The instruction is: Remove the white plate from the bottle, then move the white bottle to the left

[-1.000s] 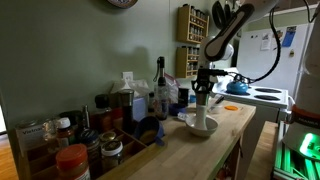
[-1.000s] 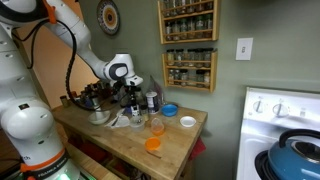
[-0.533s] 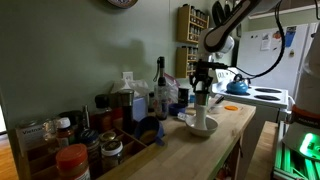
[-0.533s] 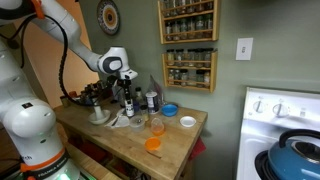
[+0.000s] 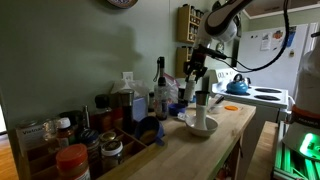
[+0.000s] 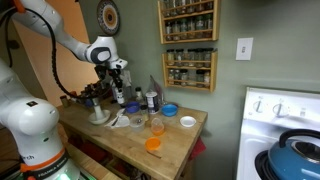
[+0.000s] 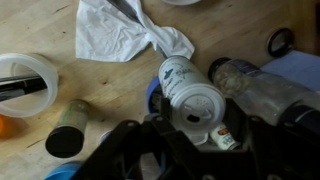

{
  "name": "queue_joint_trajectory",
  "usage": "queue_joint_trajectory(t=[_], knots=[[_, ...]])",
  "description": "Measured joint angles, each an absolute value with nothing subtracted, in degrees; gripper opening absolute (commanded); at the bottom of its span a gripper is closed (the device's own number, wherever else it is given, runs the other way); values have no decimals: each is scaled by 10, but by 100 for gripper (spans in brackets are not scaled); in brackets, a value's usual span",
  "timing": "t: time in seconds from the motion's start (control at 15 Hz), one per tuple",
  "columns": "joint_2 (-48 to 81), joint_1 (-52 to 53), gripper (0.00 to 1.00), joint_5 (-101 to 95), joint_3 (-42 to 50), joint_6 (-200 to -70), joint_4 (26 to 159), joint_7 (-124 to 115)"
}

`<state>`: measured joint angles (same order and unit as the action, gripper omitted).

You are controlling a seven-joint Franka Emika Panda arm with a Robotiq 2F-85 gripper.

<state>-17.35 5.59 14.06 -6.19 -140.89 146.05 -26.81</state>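
The white bottle [image 5: 203, 106] stands upright in a shallow white bowl [image 5: 203, 128] on the wooden counter; it also shows in an exterior view [image 6: 100, 115]. My gripper [image 5: 196, 78] hangs above and to one side of the bottle, clear of its top, and shows in the other exterior view too [image 6: 118, 78]. In the wrist view the gripper [image 7: 195, 112] is shut on the white shaker [image 7: 193, 103], a small bottle with a holed lid, held between the two dark fingers. The shaker can be made out in the exterior views.
A tall dark bottle [image 5: 160, 85] and several jars crowd the counter's back. A white cloth [image 7: 125, 35], a white cup [image 7: 25, 80] and a dark-lidded jar [image 7: 65, 140] lie below. A blue bowl [image 6: 169, 109], a glass [image 6: 156, 125] and an orange cup [image 6: 153, 143] stand nearer the stove.
My gripper has risen from the counter beyond the white bottle and moved sideways toward the crowded back of the counter, carrying the white shaker. The bottle and bowl have stayed put.
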Motion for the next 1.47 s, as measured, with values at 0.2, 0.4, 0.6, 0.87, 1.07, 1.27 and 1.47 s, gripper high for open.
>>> queue_joint_trajectory(t=[0.2,0.4,0.6,0.87,1.07,1.27,1.47], knots=[[-179,81,31,159,-75,-1409,1451,-234],[-176,99,31,159,-95,-1409,1446,-221],[-173,108,56,159,-111,-1409,1444,-212],[-172,105,56,159,-110,-1409,1444,-212],[-172,105,56,159,-110,-1409,1444,-212],[-172,105,31,159,-110,-1409,1444,-212],[-166,108,31,155,-119,-1409,1438,-209]])
